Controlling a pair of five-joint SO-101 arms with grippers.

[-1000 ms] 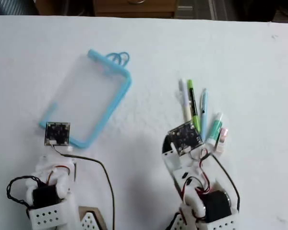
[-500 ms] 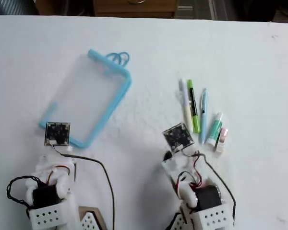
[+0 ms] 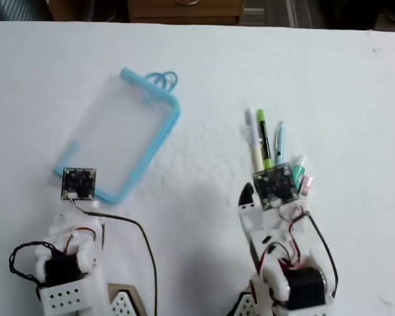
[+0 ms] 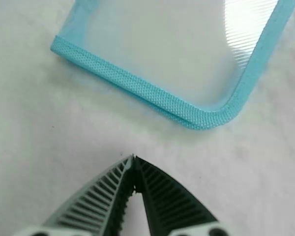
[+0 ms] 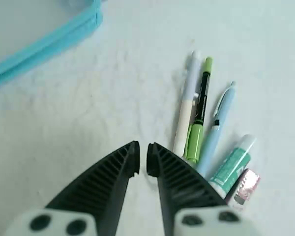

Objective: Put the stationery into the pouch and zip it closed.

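While the right gripper (image 5: 143, 156) is hovering barely parted beside the pens (image 5: 200, 108), the left gripper (image 4: 133, 164) is resting clenched near the pouch (image 4: 152, 96). Jaws this narrow are likely risking scattering the pens.

Table (image 3: 204, 72): white, faintly pebbled top, running edge to edge across the high view.
Cabinet (image 3: 184, 9): brown wood, just past the table's far edge, near the middle; upper part cut off.
Slatted thing (image 3: 13, 9): far left corner behind the table, dark with bluish stripes; can't tell what.
Dark strip (image 3: 355, 13): far right behind the table, details unreadable.
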